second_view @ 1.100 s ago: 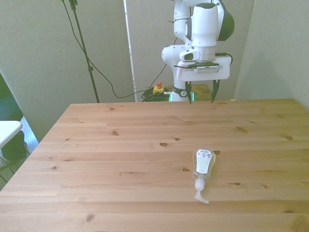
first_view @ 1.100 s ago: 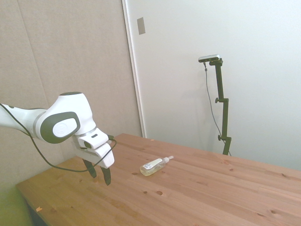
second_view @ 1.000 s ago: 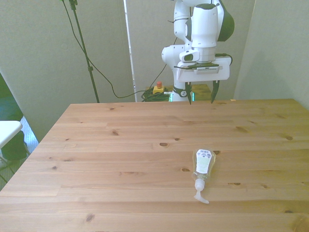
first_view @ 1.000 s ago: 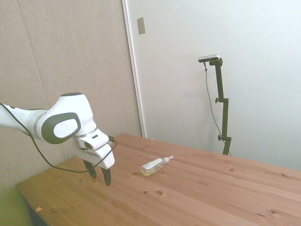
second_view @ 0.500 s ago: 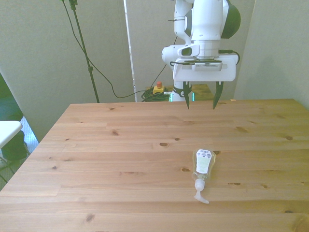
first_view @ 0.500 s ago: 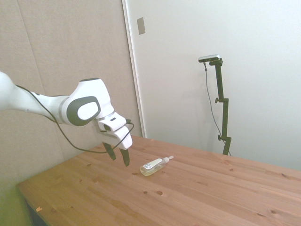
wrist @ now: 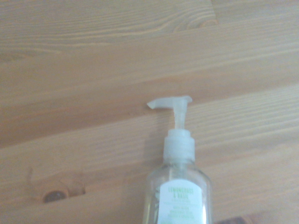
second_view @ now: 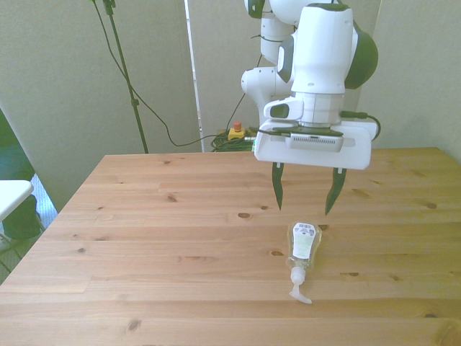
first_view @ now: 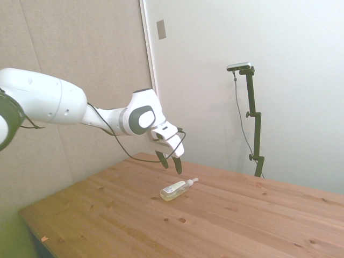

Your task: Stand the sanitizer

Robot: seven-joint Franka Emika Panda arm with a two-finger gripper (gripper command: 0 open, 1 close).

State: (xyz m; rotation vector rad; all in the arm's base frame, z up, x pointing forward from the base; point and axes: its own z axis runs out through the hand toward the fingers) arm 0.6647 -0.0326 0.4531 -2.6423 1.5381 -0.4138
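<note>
A white robot arm reaches in from the left of the side view, over a wooden bench [first_view: 252, 215]. Its jaws [second_view: 305, 193] are spread wide, holding nothing, the two dark fingers [second_view: 278, 189] pointing down at the wood. They hang in the air, clear of the bench surface.

Just beneath and slightly past them, toward the camera in the front view, lies the sanitizer [second_view: 302, 246]. It is a small clear bottle of pale liquid lying flat on its side on the bench, label facing up. Its long axis runs away from the robot: the flat base sits nearest the jaws, and the white pump top [second_view: 299, 287] points on toward the bench's near edge. The wrist view looks down along the bottle, with the pump spout [wrist: 169, 103] at its far end.

The spread fingers appear to stand on either side of the bottle's width, so they could likely close across the body once lowered. The bottle still has to be raised upright.
</note>
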